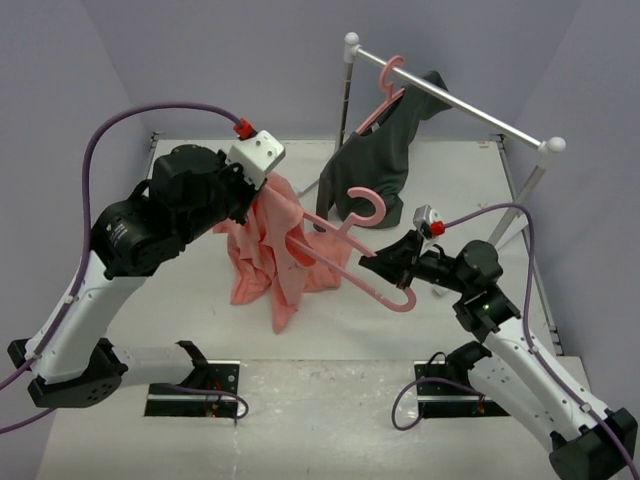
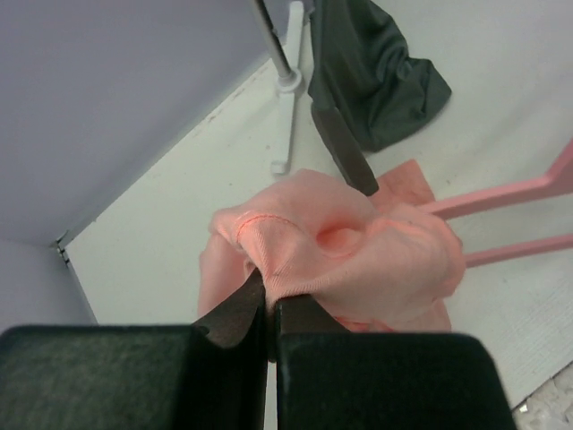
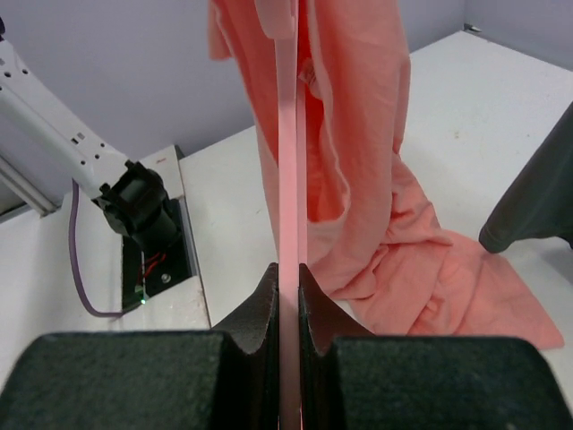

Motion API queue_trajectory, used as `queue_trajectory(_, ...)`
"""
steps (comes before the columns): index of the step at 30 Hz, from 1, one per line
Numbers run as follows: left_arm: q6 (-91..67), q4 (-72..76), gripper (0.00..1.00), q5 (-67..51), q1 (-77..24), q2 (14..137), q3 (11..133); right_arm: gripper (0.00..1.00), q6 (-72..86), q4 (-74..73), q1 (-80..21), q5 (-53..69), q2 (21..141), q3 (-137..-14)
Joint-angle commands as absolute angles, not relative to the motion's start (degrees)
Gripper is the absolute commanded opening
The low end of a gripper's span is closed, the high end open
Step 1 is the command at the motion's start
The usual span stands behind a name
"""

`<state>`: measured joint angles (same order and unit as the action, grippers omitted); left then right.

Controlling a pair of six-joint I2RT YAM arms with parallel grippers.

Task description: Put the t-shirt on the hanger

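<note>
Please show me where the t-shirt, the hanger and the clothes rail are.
t-shirt [image 1: 262, 255]: top view, on its hanging folds.
hanger [image 3: 287, 179]: right wrist view, on its straight bar.
clothes rail [image 1: 480, 109]: top view, on the horizontal rod.

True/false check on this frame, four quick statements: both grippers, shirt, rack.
1. The left gripper is shut on a bunch of the t-shirt. True.
2. The right gripper is open and holds nothing. False: it is shut on a bar of the hanger.
3. The t-shirt lies flat on the table. False: it hangs bunched from the left gripper, and only its lower part pools on the table.
4. The dark grey garment hangs from the rail on the other pink hanger. True.
</note>
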<state>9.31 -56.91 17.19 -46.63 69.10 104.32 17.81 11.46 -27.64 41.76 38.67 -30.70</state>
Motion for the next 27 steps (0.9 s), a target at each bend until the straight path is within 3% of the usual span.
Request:
queue_trajectory(1,12.8,-62.2,0.00,11.9,-46.8,70.0,106.0,0.00,22.4,27.1,-27.9,44.5,40.6,-31.1)
queue_trajectory(11,12.5,-63.7,0.00,13.9,-46.8,70.5,106.7,0.00,31.4,48.6,-30.1,51.2,47.5,-29.1)
queue_trajectory(15,11.2,-63.9,0.13,16.9,-46.8,70.0,107.5,0.00,32.3,51.0,-30.1,51.5,50.9,-30.0)
queue_trajectory(16,10.9,-63.8,0.26,18.5,-46.8,69.5,107.8,0.00,31.6,50.7,-30.1,50.8,50.8,-30.0)
queue_trajectory(19,10.1,-62.8,0.86,24.1,-46.8,67.6,108.6,0.00,28.9,47.2,-30.1,49.2,49.3,-31.4)
queue_trajectory(20,10.1,-61.7,0.94,25.2,-46.8,66.7,108.7,0.00,27.7,44.6,-30.1,48.6,48.7,-32.3)
queue_trajectory(21,10.2,-60.5,1.00,26.2,-46.8,65.6,108.7,0.00,26.5,41.9,-30.1,47.9,48.2,-33.3)
queue_trajectory(23,11.2,-57.0,1.00,24.2,-46.8,63.3,107.1,0.00,25.2,38.9,-30.2,47.1,47.7,-34.7)
queue_trajectory(27,16.3,-46.7,1.00,7.6,-46.7,56.9,100.2,0.00,23.3,32.6,-30.1,45.5,47.7,-37.8)
